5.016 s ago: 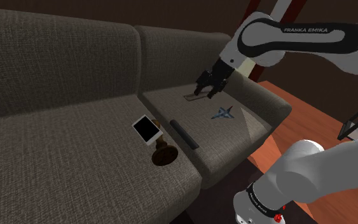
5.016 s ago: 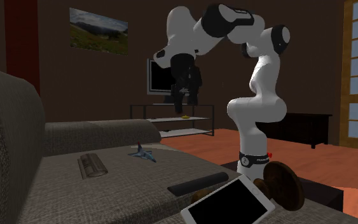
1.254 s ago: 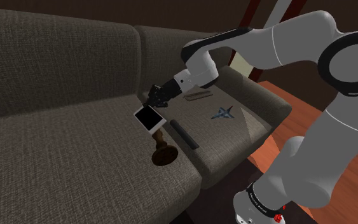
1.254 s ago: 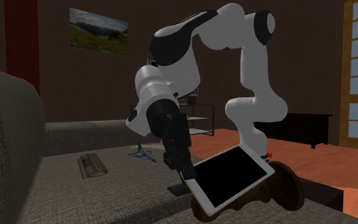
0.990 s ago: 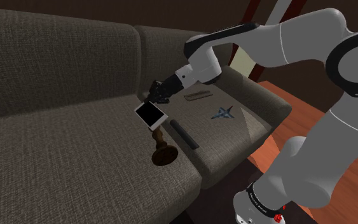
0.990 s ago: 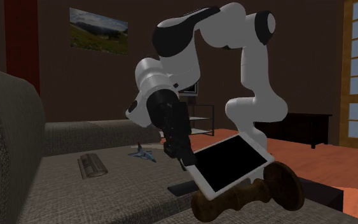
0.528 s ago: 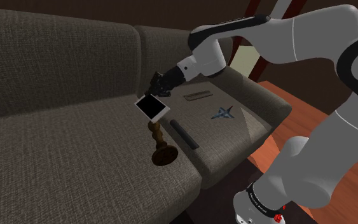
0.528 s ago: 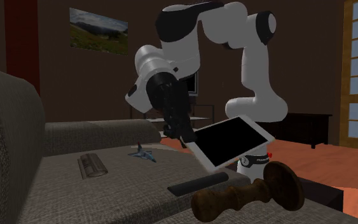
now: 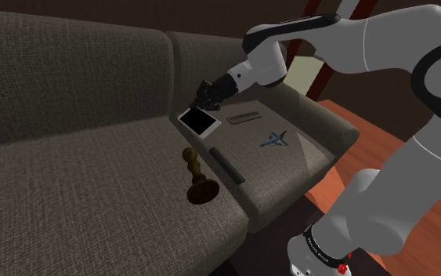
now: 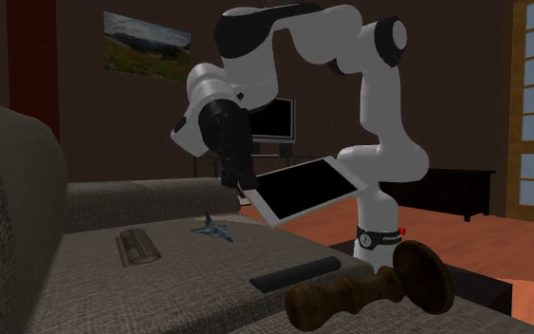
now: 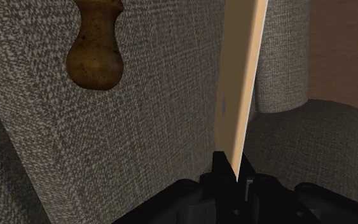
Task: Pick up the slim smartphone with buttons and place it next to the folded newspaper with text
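Above the seam between the seat cushions of the grey woven-fabric sofa [image 9: 70, 172], the all-black two-finger claw [image 9: 205, 94] is clamped on one edge of the slim, white-framed, black-screened smartphone [image 9: 200, 120]; in the second exterior view the smartphone [image 10: 303, 188] hangs clear of the cushions with its screen tilted upward; in the wrist view the smartphone [image 11: 241, 76] stands edge-on between the two fingers, which press on it from either side. In the shoulder view, the folded grey newspaper [image 9: 243, 118] lies flat on the cushion at 3 o'clock of the smartphone, apart from it; the small blue-grey toy jet [image 9: 273, 139] lies at 4 o'clock of the newspaper; the flat black bar-shaped object [image 9: 227, 165] lies at 5 o'clock of the smartphone, near the seam; the turned brown wooden candlestick [image 9: 197, 179] lies on its side at 6 o'clock of the smartphone, just beside the bar-shaped object.
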Tool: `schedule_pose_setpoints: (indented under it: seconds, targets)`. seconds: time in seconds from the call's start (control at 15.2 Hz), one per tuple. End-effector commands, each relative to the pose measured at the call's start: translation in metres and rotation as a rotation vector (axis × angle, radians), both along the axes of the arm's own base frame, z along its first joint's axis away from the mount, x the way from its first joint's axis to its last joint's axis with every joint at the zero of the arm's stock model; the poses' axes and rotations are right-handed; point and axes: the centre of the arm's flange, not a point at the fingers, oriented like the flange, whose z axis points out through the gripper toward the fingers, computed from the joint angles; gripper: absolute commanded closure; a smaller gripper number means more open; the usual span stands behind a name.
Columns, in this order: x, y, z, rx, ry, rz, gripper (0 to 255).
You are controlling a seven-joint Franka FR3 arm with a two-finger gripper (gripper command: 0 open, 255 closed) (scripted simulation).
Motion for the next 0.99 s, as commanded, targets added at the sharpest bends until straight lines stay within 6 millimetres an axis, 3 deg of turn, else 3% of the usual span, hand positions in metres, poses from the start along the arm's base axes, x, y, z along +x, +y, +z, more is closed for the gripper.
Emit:
schedule_pose_setpoints:
  seconds: [0.0, 0.92]
  targets:
    - [0.005, -0.027, 0.000, 0.000, 0.000, 0.001, 255]
    - [0.049, -0.207, 0.003, 0.000, 0.000, 0.001, 255]
